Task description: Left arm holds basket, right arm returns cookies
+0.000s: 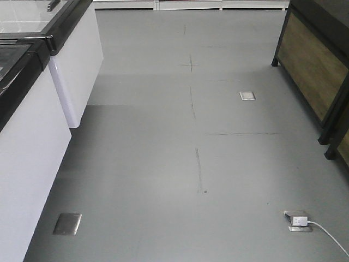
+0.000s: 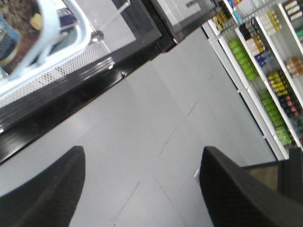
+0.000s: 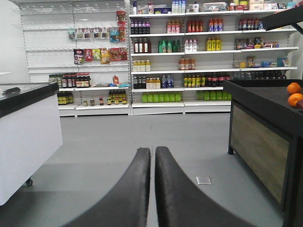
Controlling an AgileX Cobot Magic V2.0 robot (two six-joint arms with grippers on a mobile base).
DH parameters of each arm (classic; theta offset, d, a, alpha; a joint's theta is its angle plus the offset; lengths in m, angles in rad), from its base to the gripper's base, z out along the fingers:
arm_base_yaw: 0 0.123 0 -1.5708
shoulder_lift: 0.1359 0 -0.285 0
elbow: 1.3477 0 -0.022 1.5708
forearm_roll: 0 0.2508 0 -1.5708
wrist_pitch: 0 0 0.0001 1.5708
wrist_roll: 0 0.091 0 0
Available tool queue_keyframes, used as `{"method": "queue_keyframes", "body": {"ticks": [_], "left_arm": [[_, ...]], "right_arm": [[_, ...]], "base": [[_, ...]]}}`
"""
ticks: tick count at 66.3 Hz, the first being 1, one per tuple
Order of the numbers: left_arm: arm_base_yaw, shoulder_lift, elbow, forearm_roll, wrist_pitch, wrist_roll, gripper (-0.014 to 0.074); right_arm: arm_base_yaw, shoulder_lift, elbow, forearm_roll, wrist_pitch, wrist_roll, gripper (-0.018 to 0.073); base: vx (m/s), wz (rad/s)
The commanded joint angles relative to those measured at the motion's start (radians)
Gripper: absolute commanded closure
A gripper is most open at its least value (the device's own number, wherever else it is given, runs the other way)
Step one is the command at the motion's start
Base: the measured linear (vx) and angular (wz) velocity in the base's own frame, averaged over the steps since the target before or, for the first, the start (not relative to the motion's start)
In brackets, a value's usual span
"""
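Front view tilted down at grey floor point(image 1: 163, 136), left wrist view rolled, looking past its fingers point(image 2: 47, 194) toward shelves point(image 2: 265, 71), right wrist view low, level, facing those shelves.

Grey floor point(image 1: 163, 164), white chest freezers point(image 1: 32, 147) at left, wood-panelled stand point(image 1: 313, 65) at right, white plug point(image 1: 299, 220) in floor socket

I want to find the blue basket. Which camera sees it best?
The left wrist view. The basket is in its top left corner with its arched handle showing, though it is blurry and cut off by the edge. The front view and the right wrist view do not show it at all.
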Motion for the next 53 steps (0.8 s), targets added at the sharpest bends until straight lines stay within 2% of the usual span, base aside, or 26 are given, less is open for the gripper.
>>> {"method": "queue_keyframes", "body": {"ticks": [1,10,16,26,53], "left_arm": [[0.060,0.011,-0.037,-0.116,-0.033,0.008,0.0108],[0.145,0.064,-0.043,-0.222,-0.030,0.018,0.0126],[0.194,0.111,-0.043,-0.292,-0.036,0.071,0.0127],[0.244,0.204,-0.043,-0.460,-0.059,0.157,0.0127],[0.254,0.423,-0.043,-0.785,0.001,0.357,0.0124]], "right_arm": [[-0.005,-0.012,0.018,-0.002,-0.078,-0.007,0.0570],[-0.005,-0.012,0.018,-0.002,-0.078,-0.007,0.0570],[-0.005,-0.012,0.018,-0.002,-0.078,-0.007,0.0570],[-0.005,-0.012,0.018,-0.002,-0.078,-0.007,0.0570],[-0.005,-0.012,0.018,-0.002,-0.078,-0.007,0.0570]], "base": [[0.00,0.00],[0.00,0.00],[0.00,0.00],[0.00,0.00],[0.00,0.00]]}}
